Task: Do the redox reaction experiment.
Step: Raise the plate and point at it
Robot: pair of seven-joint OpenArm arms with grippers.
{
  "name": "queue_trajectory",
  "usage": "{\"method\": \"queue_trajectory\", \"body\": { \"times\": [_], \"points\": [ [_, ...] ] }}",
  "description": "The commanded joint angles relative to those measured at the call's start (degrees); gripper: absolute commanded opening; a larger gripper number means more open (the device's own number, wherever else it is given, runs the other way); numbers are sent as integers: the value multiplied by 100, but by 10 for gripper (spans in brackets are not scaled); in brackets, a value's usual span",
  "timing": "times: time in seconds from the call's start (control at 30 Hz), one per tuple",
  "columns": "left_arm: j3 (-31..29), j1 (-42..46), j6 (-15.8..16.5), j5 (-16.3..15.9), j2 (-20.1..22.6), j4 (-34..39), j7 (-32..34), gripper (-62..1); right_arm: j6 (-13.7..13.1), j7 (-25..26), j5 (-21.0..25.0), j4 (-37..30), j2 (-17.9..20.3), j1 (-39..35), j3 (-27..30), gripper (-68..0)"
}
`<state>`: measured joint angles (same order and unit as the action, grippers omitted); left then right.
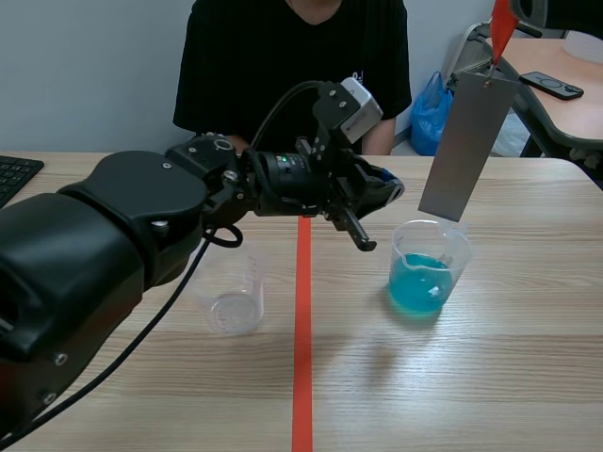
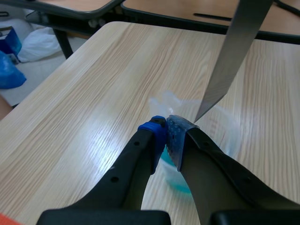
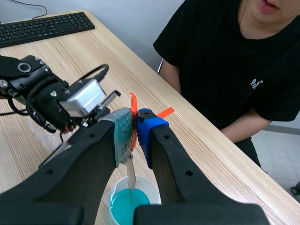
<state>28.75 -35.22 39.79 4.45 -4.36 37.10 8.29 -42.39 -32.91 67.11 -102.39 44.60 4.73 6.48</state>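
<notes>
A grey metal strip (image 1: 468,146) hangs from an orange-red tab (image 1: 502,28) over a clear beaker of blue liquid (image 1: 429,268); its lower end is about level with the rim. In the right wrist view my right gripper (image 3: 135,119) is shut on the orange tab (image 3: 133,110), with the strip (image 3: 131,171) dropping edge-on toward the blue beaker (image 3: 131,202). My left gripper (image 1: 391,186) is held in the air just left of the strip, above the beaker, fingers shut on nothing (image 2: 166,130). The strip (image 2: 234,51) stands right ahead of it, the beaker (image 2: 222,133) beneath.
An empty clear beaker (image 1: 234,299) stands left of the red tape line (image 1: 302,330). A person in a black shirt (image 1: 292,56) sits across the table. A keyboard (image 1: 14,174) lies at the far left edge. Another table with a phone (image 1: 552,85) is behind on the right.
</notes>
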Motion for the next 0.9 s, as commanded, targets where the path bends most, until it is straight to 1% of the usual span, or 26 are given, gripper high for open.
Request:
{"method": "queue_trajectory", "body": {
  "times": [0.0,0.27,0.53,0.87],
  "points": [
    [11,-98,9,-57,-57,55,63,-577,-33,81,87,-81,94,83,81,-660],
    [26,-98,9,-63,-114,55,87,-577,-33,63,85,-81,94,83,81,-660],
    [26,-98,9,-127,98,55,323,-577,-33,63,87,-81,94,83,81,-660],
    [26,-101,9,-129,138,55,391,-577,-33,63,87,-81,94,83,81,-660]
  ]
}}
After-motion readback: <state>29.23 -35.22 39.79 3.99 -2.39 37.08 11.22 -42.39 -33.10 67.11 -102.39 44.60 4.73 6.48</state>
